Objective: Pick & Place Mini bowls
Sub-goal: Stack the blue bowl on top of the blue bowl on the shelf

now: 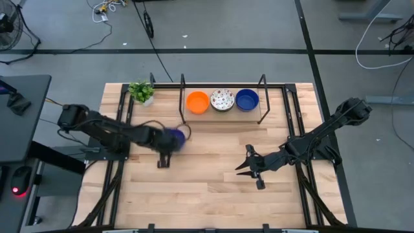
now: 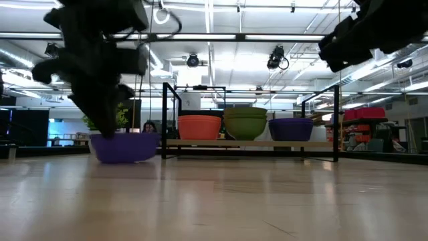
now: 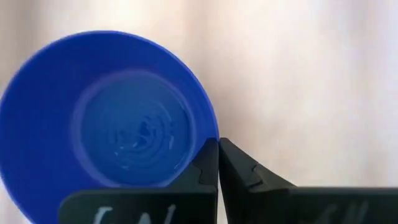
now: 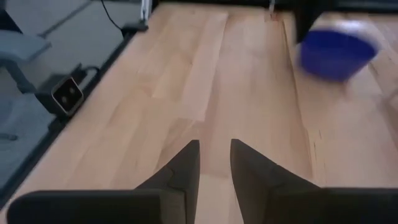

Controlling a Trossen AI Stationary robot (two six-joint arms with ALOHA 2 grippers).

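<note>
Lower right of centre in the high view, the right gripper (image 1: 247, 166) hovers over bare wooden table (image 1: 207, 188), jaws apart. Left of centre, the left gripper (image 1: 173, 141) is clamped on the rim of a blue mini bowl (image 3: 106, 109). Farther back, a rack (image 1: 223, 111) holds an orange bowl (image 1: 197, 101), a speckled white bowl (image 1: 222, 99) and another blue bowl (image 1: 247, 99); a potted plant (image 1: 141, 91) stands at the upper left.

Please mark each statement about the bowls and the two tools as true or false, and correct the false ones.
1. The left tool is shut on the rim of a blue bowl. True.
2. Three bowls sit in the rack. True: orange bowl, white bowl, second blue bowl.
3. The right tool holds an orange bowl. False: it holds nothing and its fingers are apart.
4. The plant is in the rack. False: it stands outside the rack, at the table corner.
</note>
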